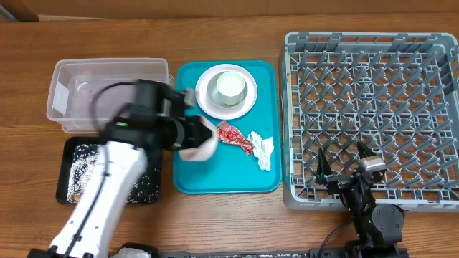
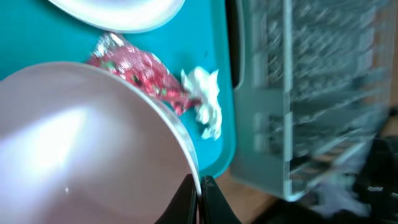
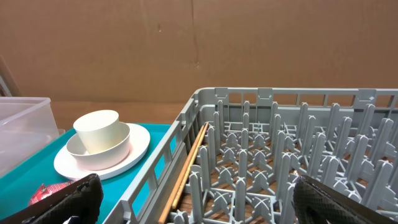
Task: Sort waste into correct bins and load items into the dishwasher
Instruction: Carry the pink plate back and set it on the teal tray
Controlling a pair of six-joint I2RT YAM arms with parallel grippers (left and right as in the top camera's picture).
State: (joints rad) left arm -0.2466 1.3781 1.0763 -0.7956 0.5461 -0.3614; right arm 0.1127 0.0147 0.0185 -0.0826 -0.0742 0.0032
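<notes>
While hovering over the near left part of the teal tray (image 1: 229,183), clamping the rim of the pink bowl (image 2: 81,143) between the narrowed jaws of the left gripper (image 2: 200,186), holding that bowl tilted over the tray; showing the red wrapper (image 1: 235,136) and the crumpled white tissue (image 1: 263,152) lying just right of the bowl, and the white plate (image 1: 204,104) with its cup (image 1: 231,86) at the tray's far end; resting the right gripper (image 1: 341,159) at the near edge of the grey dish rack (image 1: 287,107), jaws spread wide and empty; showing a wooden chopstick (image 3: 186,168) lying inside the rack along its left wall
</notes>
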